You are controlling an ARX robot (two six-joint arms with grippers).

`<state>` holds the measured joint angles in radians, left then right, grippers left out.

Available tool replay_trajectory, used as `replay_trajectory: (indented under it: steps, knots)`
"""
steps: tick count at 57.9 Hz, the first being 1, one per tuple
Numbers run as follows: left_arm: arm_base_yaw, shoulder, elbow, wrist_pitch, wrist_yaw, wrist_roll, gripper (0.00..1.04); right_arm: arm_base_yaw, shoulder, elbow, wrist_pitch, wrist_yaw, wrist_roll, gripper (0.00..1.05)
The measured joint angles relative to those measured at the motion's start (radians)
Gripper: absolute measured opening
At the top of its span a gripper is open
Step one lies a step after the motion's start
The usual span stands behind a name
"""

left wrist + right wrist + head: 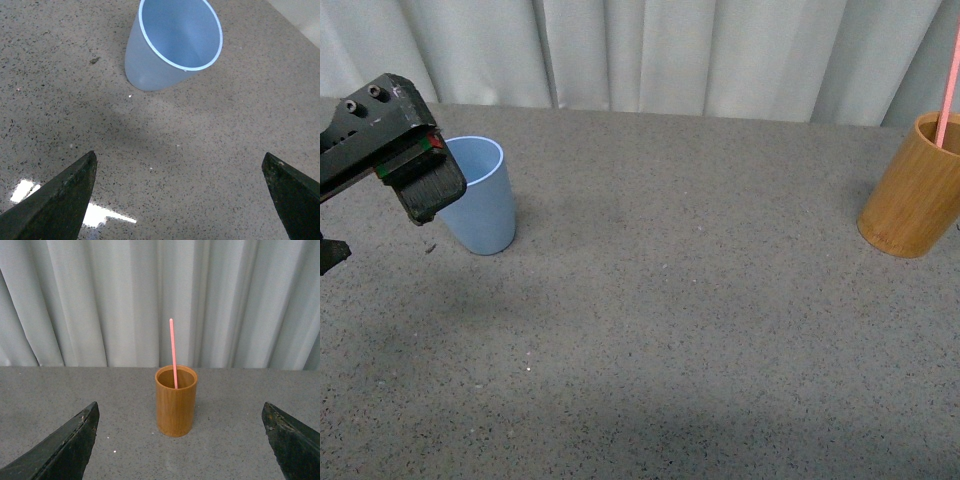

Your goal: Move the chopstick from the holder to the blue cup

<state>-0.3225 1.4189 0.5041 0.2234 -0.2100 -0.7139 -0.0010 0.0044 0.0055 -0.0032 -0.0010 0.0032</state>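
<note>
The light blue cup (pixel 485 200) stands upright at the table's left, and from above its inside shows nothing (pixel 180 32). My left gripper (pixel 179 155) hovers open just in front and to the left of it, one dark finger (pixel 428 188) close by the cup's rim. At the far right stands the golden-brown holder (pixel 910 195) with one pink-red chopstick (pixel 948 85) leaning up out of it. In the right wrist view the holder (pixel 175 402) and chopstick (pixel 173 352) are straight ahead, well beyond my open right gripper (pixel 180 403). The right arm is out of the front view.
The speckled grey tabletop (pixel 670 300) stretches between cup and holder. A pale pleated curtain (pixel 650 50) hangs along the table's far edge, close behind both containers.
</note>
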Motion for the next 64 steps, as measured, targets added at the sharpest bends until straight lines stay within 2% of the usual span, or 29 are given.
replay_trajectory:
  steps: [30, 64]
  knots:
    - [-0.003, 0.19, 0.141, -0.032, -0.023, -0.049, 0.98, 0.0, 0.0, 0.0, 0.0, 0.0, 0.0, 0.95]
    - [0.012, 0.278, 0.201, -0.062, -0.047, -0.078, 0.98, 0.0, 0.0, 0.0, 0.0, 0.0, 0.0, 0.95]
